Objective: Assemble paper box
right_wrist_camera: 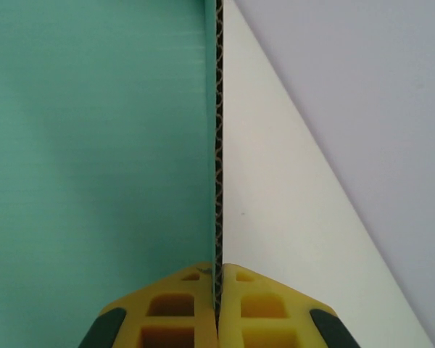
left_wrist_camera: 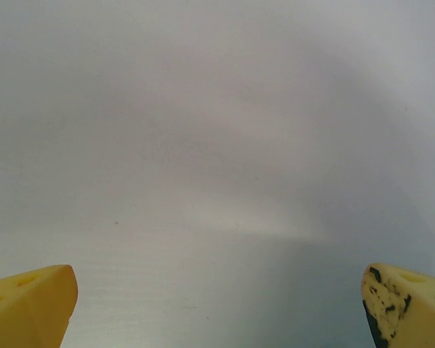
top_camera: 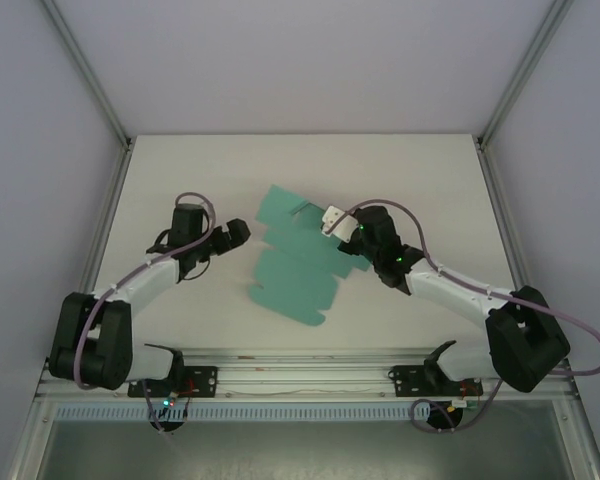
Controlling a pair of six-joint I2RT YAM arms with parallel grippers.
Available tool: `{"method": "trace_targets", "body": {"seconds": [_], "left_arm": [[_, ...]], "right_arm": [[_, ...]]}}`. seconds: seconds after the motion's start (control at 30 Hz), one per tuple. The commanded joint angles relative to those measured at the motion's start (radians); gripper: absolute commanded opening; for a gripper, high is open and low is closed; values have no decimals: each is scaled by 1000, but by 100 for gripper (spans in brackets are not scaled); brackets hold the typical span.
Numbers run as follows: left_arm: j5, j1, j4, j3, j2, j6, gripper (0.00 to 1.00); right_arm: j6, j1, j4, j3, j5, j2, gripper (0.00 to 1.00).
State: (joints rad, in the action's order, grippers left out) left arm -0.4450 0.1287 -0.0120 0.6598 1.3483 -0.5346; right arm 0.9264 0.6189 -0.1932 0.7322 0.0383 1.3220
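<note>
Paper box (top_camera: 288,262) lay mid-table, long axis roughly 12-to-6. Right gripper (top_camera: 332,222) was clamped on its 2 o'clock edge. Left gripper (top_camera: 236,236), fingers wide and empty, sat just off its 9 o'clock side.

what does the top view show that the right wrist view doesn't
Top view adds: the whole outline of the flat green paper box with its flaps, both arms, and the left tool set apart from the box, touching nothing.
Right wrist view adds: the box's wavy-cored edge seen end-on, pinched in the right tool between its yellow fingers.
Shared: the green box, the right tool gripping it, and the white table.
</note>
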Motion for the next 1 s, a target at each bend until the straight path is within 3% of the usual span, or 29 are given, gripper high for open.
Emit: {"method": "trace_targets", "body": {"seconds": [0.0,0.1,0.3,0.67,0.8,0.97], "left_arm": [[-170,1,163,-6,32,91,98],[-280,4,231,-30,50,113,96],[-311,7,284,-71,74,116,90],[-533,33,600,-141,98,57,89],[-541,75,593,-108,136,69,88],[-584,108,704,-82,218,-1,86]], "right_arm": [[-43,-5,15,42,13,22,0],[-66,-7,-2,55,-9,38,0],[-107,-13,-5,65,22,33,0],[-175,-16,0,56,42,32,0],[-202,-15,-26,53,59,43,0],[-224,-12,-41,55,59,55,0]]}}
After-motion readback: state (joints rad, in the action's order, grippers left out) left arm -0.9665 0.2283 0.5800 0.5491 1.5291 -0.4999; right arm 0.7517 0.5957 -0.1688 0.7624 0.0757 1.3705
